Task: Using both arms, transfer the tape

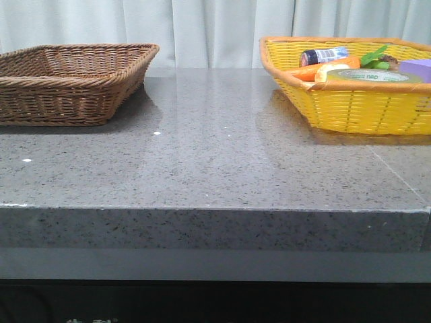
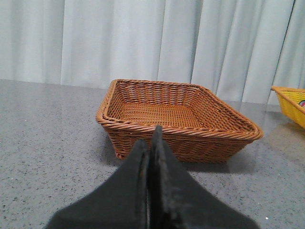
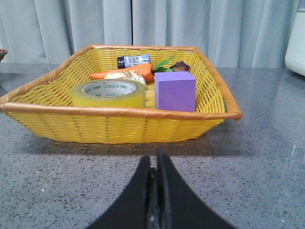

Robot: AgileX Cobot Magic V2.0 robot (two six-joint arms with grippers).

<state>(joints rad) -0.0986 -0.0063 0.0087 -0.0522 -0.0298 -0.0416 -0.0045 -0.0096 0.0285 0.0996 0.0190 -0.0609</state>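
Note:
The yellow-green tape roll (image 3: 108,94) lies flat at the near side of the yellow basket (image 3: 119,126), next to a purple block (image 3: 175,91). In the front view the tape (image 1: 374,76) shows just above the yellow basket's rim (image 1: 350,108) at the right. My right gripper (image 3: 153,160) is shut and empty, low over the table, a short way in front of that basket. My left gripper (image 2: 151,136) is shut and empty, in front of the empty brown wicker basket (image 2: 176,129). Neither arm shows in the front view.
The yellow basket also holds an orange carrot (image 3: 121,74), a small dark bottle (image 3: 133,60), green leaves (image 3: 164,62) and a pale item. The brown basket (image 1: 71,84) stands at the table's far left. The grey stone table (image 1: 215,161) lies between the baskets.

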